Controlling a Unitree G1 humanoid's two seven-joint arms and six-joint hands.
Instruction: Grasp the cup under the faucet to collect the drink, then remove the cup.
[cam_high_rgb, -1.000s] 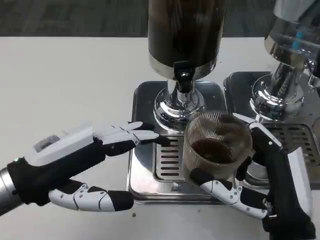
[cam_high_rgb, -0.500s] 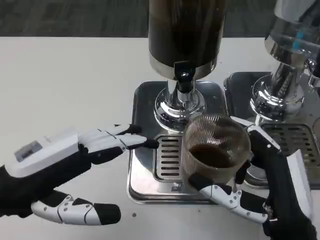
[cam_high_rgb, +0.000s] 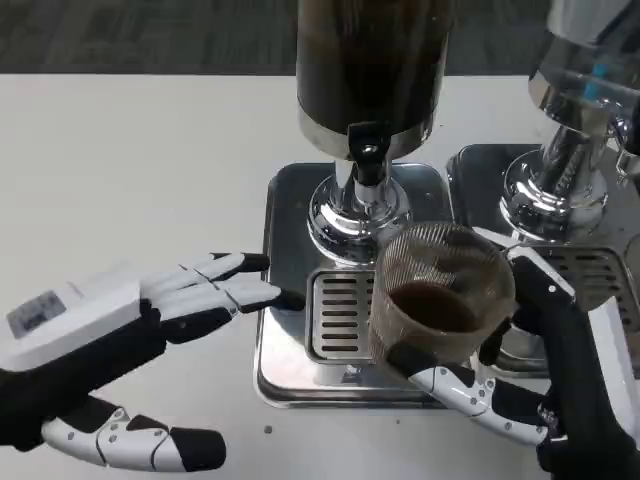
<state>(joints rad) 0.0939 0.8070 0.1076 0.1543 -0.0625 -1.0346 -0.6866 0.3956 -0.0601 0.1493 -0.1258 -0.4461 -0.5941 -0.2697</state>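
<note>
Over the slotted drip tray (cam_high_rgb: 335, 330), just in front of the dark dispenser's faucet (cam_high_rgb: 367, 160), the ribbed clear cup (cam_high_rgb: 440, 295) with dark drink inside sits in the right robot hand (cam_high_rgb: 545, 370), whose fingers wrap around it from below and behind. Above the white tabletop (cam_high_rgb: 130, 170), the left robot hand (cam_high_rgb: 130, 350) holds nothing, its fingers spread toward the tray's left edge.

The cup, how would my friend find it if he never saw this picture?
Start at the tall dark drink dispenser in the middle. Below its black faucet lies a shiny metal drip tray. Over it, the right hand holds the cup: clear, ribbed, with brown drink at the bottom, the only see-through cup there.
</note>
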